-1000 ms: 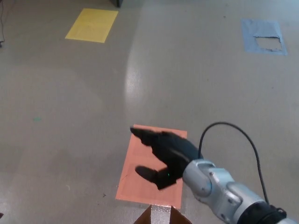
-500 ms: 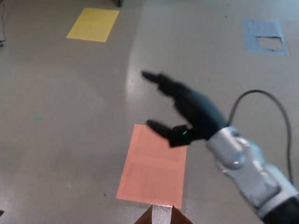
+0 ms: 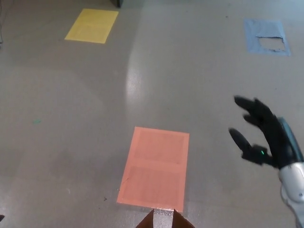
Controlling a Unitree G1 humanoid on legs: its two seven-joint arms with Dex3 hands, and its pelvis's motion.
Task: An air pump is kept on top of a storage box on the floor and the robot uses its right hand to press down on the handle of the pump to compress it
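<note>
My right hand [image 3: 263,133] hangs in the air at the right of the head view, over bare grey floor, open with its black fingers spread and nothing in it. Its silver wrist [image 3: 293,183] runs off the lower right corner. No air pump shows in the view. At the bottom edge, a brown corner with a grey strip [image 3: 159,219] pokes into the picture; I cannot tell whether it belongs to the storage box. My left hand is out of the picture.
An orange rectangle [image 3: 154,166] is marked on the floor at bottom centre. A yellow rectangle [image 3: 92,25] lies at the top left, and a torn blue patch [image 3: 267,36] at the top right. The floor is glossy grey.
My right hand rose from over the orange rectangle, then swung right and down to the picture's right edge. Its black cable has left the view. The hand stayed open throughout.
</note>
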